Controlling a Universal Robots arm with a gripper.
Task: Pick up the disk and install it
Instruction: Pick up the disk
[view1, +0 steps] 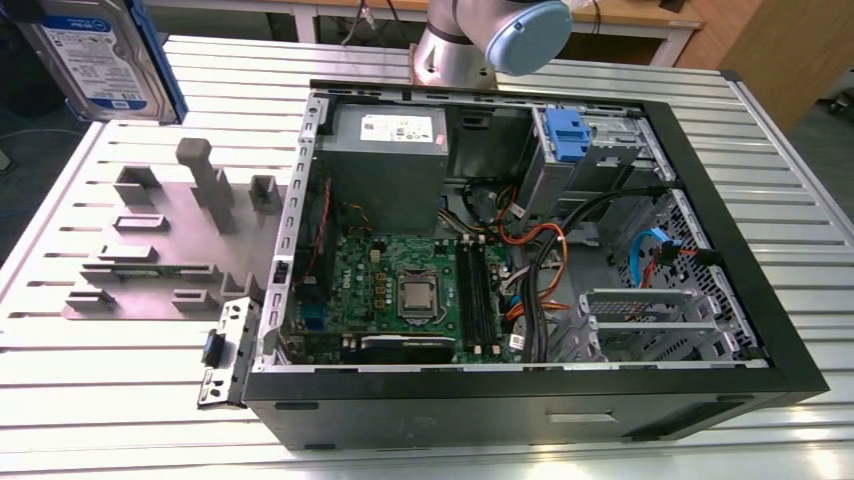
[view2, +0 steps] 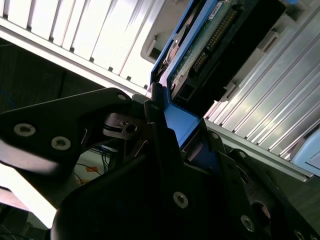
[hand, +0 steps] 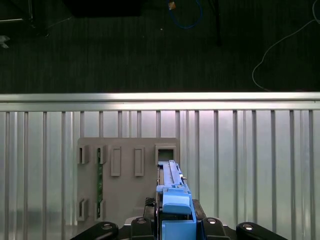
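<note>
One ribbed metal worktop (view1: 120, 400), biggest of all, running under everything in the exterior view. Next in size, an open computer case (view1: 467, 412) lying at the middle, open side up, with the motherboard (view1: 400, 290) at 8 o'clock inside and the grey power supply (view1: 380, 165) at 10. Behind the case at 12 o'clock, the silver-and-blue robot arm (view1: 461, 45). At 9 o'clock from the case, flat on the worktop, a grey fixture plate (view1: 167, 235) with raised blocks and slots.

At 10 o'clock from the case, above the far corner of that plate, the disk (view1: 100, 55): upright, white-and-blue label turned to the camera, blue bracket along its edge, lifted clear of plate and worktop, well apart from the case. Seen edge-on in the first wrist view, with the plate beyond it.

Clamped on the bracket end of the disk, the claw (view2: 182, 127): black fingers (view2: 156, 122) pressed on either side of the blue plastic in the second wrist view, the disk's circuit-board side showing past them.

Smallest, a plain blue clip (view1: 567, 135) at 1 o'clock inside the case, in the drive bay.
</note>
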